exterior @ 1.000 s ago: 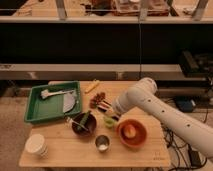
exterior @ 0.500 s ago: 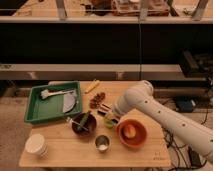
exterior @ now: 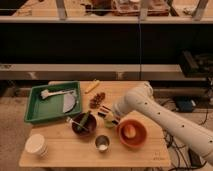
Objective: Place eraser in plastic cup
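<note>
- Pincer point(exterior: 113, 119) low over the middle of the wooden surface point(exterior: 60, 151), at the end of the white arm point(exterior: 165, 119) reaching in from the right; cannot tell how it stands.
- Sits right over the plastic cup point(exterior: 109, 122), hiding most of it; only a sliver of pale yellow-green showing beside it.
- Eraser point(exterior: 104, 111), black with pale stripes, just up and left of the pincer, close beside the cup; cannot tell whether lying on the surface or touched by the pincer.
- Orange bowl point(exterior: 132, 133) just right of the cup, with something pale inside.
- Dark bowl point(exterior: 84, 124) to the left, holding a green item and a stick-like utensil.
- Shiny metal cup point(exterior: 102, 143) in front, between the two bowls.
- White cup point(exterior: 36, 145) at the near left corner.
- Green tray point(exterior: 53, 101) at the back left, holding a brush-like tool and a grey piece.
- Cluster of small reddish-brown pieces point(exterior: 97, 99) beside the tray, a yellow item point(exterior: 91, 87) farther back.
</note>
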